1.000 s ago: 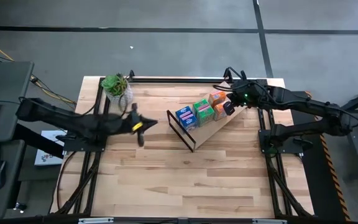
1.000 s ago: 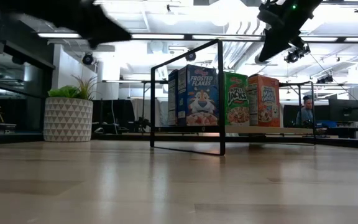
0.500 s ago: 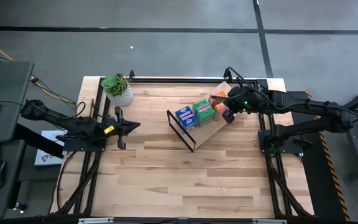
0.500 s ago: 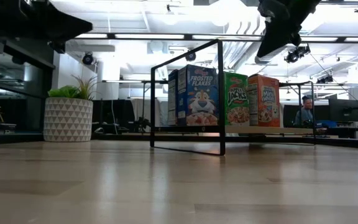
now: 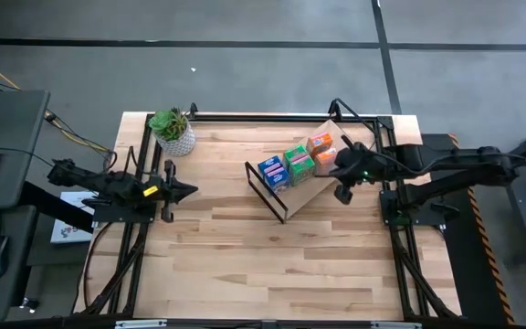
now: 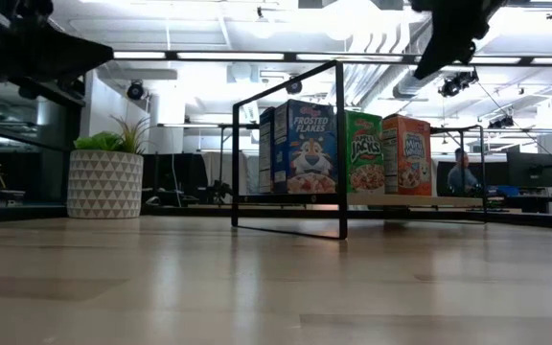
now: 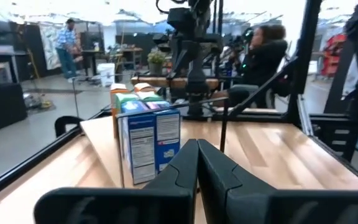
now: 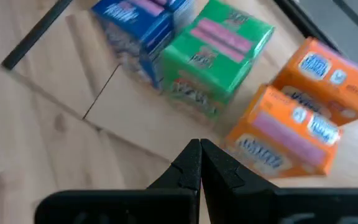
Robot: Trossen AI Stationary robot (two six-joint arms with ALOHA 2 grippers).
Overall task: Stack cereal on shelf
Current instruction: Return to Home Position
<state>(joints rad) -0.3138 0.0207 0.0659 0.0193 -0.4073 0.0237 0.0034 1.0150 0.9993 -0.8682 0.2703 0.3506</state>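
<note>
1. Both arms seemed to me to be on the closing step, the return to their rest poses, since no box lay loose on the pale wooden surface [image 5: 245, 265].
2. All the small cardboard cereal boxes [image 5: 298, 162] stood on the shelf [image 5: 307, 194], a rack of light wood panels in a thin black metal frame set at an angle on the far right part of the surface.
3. From table height they made one upright row: blue box [image 6: 305, 149], green box [image 6: 362, 151], orange box [image 6: 405, 153], faces turned outward.
4. The right wrist view showed two orange boxes [image 8: 288, 140] close against each other at the row's end, roughly in line.
5. The right gripper [image 5: 342, 192] hung just beside that orange end of the shelf, clear of the boxes, its dark fingers [image 8: 188, 165] pressed together on nothing.
6. The left gripper [image 5: 176, 190] sat near the left edge of the surface, well apart from the shelf and near the potted green plant [image 5: 172, 130]; its fingers [image 7: 185, 168] were likewise clenched and empty.
7. As I judged it, the next move called for the right arm to draw away without brushing the orange boxes or the frame, then fold up.
</note>
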